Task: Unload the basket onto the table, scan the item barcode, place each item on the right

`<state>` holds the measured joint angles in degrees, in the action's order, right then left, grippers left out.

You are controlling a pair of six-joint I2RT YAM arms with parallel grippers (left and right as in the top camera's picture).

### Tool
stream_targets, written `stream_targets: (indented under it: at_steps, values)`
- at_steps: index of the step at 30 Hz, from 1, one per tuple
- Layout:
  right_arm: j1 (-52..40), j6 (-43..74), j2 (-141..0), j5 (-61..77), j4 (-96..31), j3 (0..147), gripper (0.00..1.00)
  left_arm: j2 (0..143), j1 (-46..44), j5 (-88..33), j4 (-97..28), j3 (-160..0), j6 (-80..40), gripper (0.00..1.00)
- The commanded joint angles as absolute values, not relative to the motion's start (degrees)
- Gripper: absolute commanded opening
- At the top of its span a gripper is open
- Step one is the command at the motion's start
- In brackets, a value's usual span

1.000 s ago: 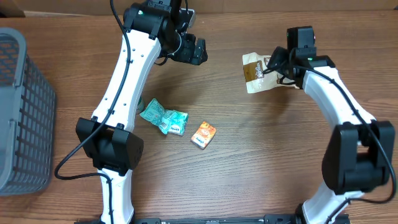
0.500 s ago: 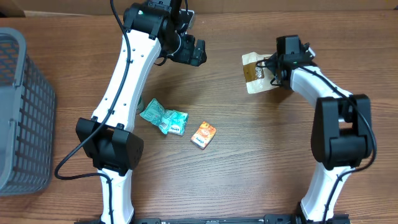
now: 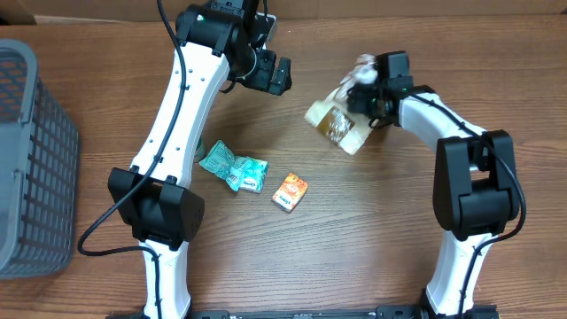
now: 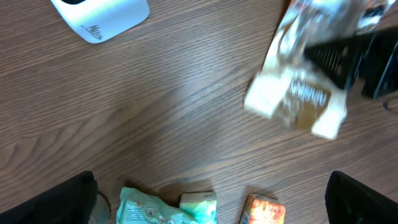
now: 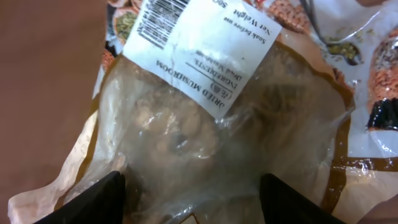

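Leftward and toward the table's middle is where the bag (image 3: 337,124) has swung over the last second. It now lies slantwise instead of square, and the right gripper (image 3: 366,96) has come in with it from the far right. That gripper is clamped on the bag's middle. In the right wrist view its two dark fingers (image 5: 87,200) stand either side of the clear pouch, which fills the gap between them. One end of the bag reaches out left and nearer from the jaws. Whether its low corner touches the table (image 3: 390,239) is hard to tell from above. A white label (image 5: 205,56) on the pouch faces the right wrist camera, with the barcode (image 5: 160,17) at its upper left edge. The left gripper (image 3: 270,73) hangs at the far side, left of the bag and apart from it, jaws spread wide with nothing between them. Its camera sees the bag blurred at upper right and a white device (image 4: 102,15) at upper left. A teal packet (image 3: 232,167) and an orange box (image 3: 290,191) lie side by side nearer the middle, well apart from the bag. A grey basket (image 3: 31,159) stands at the left edge.
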<state>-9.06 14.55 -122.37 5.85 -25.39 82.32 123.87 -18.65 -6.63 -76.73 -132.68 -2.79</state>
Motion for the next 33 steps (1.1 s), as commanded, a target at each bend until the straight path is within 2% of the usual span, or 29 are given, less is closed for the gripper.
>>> stream_targets:
  at_steps: [1, 3, 10, 12, 16, 18, 20, 22, 23, 25, 33]
  values:
    - [-12.21, -2.39, -124.2, 14.15, -32.42, 80.88, 0.7, 124.4, -18.65, -5.54, -76.88, -132.49, -1.67, 1.0]
    - [-13.54, -5.04, -124.07, 15.14, -36.16, 81.25, 0.75, 124.4, -18.65, -5.56, -76.88, -132.49, -1.67, 1.0]
    - [-16.93, -9.26, -123.76, 17.72, -50.35, 85.08, 0.75, 124.4, -18.68, -6.52, -76.9, -132.49, -1.74, 1.0]
    - [-16.97, -6.96, -123.76, 18.28, -52.45, 86.72, 0.84, 124.4, -18.65, -7.57, -76.88, -132.49, -2.07, 1.0]
    - [-14.33, -5.34, -121.62, 24.62, -57.3, 92.31, 0.89, 124.4, -18.61, -7.53, -76.93, -132.49, -5.91, 0.95]
    - [-11.7, -4.4, -119.15, 29.15, -60.36, 95.64, 0.9, 124.4, -18.61, -7.57, -77.43, -132.49, -7.77, 0.82]
    - [-8.84, -2.9, -116.73, 31.66, -63.22, 98.08, 0.91, 124.4, -18.63, -9.43, -78.52, -132.46, -8.62, 0.56]
    - [-5.39, -0.78, -114.06, 32.8, -65.36, 99.04, 1.0, 124.42, -18.96, -12.8, -79.75, -132.07, -8.6, 0.37]
    - [-4.12, -0.34, -113.32, 33.15, -66.26, 99.04, 1.0, 124.4, -19.22, -14.0, -80.07, -131.61, -8.6, 0.29]
    - [-1.61, -0.21, -112.57, 33.15, -68.64, 99.04, 1.0, 124.4, -19.94, -16.36, -80.55, -130.1, -8.6, 0.05]
    - [2.74, -0.43, -112.84, 33.12, -70.61, 94.41, 0.98, 124.4, -22.74, -26.85, -71.66, -114.74, -8.36, 0.04]
